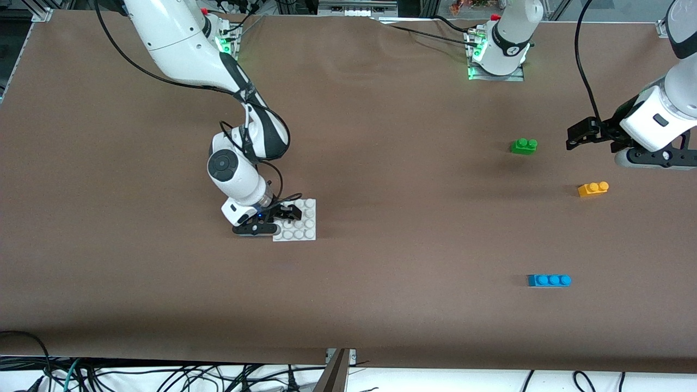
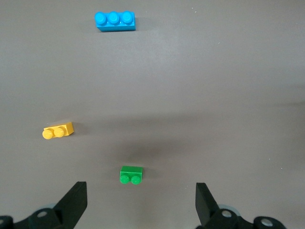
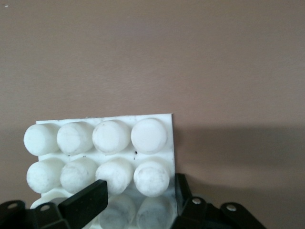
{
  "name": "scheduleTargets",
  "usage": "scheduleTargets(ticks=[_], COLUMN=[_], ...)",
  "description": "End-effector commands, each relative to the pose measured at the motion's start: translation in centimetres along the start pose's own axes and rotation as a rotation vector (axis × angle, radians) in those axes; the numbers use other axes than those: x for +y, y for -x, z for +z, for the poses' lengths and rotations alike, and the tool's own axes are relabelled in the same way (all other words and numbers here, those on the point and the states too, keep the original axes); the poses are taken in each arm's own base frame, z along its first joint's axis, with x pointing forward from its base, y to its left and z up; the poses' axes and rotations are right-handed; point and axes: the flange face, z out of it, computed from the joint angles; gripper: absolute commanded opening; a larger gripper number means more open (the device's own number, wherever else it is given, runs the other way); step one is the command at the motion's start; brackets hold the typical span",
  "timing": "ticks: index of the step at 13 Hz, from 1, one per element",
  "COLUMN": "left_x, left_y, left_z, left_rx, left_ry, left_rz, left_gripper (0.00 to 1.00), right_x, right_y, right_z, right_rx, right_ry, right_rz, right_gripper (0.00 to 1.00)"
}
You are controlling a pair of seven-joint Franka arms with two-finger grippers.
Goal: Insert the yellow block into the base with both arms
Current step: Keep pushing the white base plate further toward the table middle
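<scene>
Left pincer (image 1: 578,134), spread, hangs near yellow block (image 1: 593,188), whose long axis runs along the surface; right pincer (image 1: 283,213) clamps base (image 1: 303,224).

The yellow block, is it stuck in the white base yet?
Not yet. The yellow block lies alone on the table, apart from the base.

Both arms (image 1: 239,109): glossy white jointed shells, black bands, round black joint cap, black cables looped alongside; green lights at bases; black two-finger pincers, silver screws.
</scene>
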Motion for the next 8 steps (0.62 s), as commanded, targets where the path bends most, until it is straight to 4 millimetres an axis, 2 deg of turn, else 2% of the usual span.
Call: scheduleTargets(ticks=[1, 8], left_x=[0.1, 0.1], left_y=[0.1, 0.1], left_z=[-0.2, -0.1], left_rx=[-0.004, -0.007], left_ry=[-0.014, -0.014], left_rz=[-0.001, -0.001], left_gripper=[1.0, 1.0], right_x=[-2.0, -6.8], right_y=[0.7, 1.7], right_z=[1.8, 2.7], right_rx=[0.016, 0.058], right_ry=[-0.014, -0.004], right_rz=[0.027, 0.054], right_gripper=[0.65, 0.65])
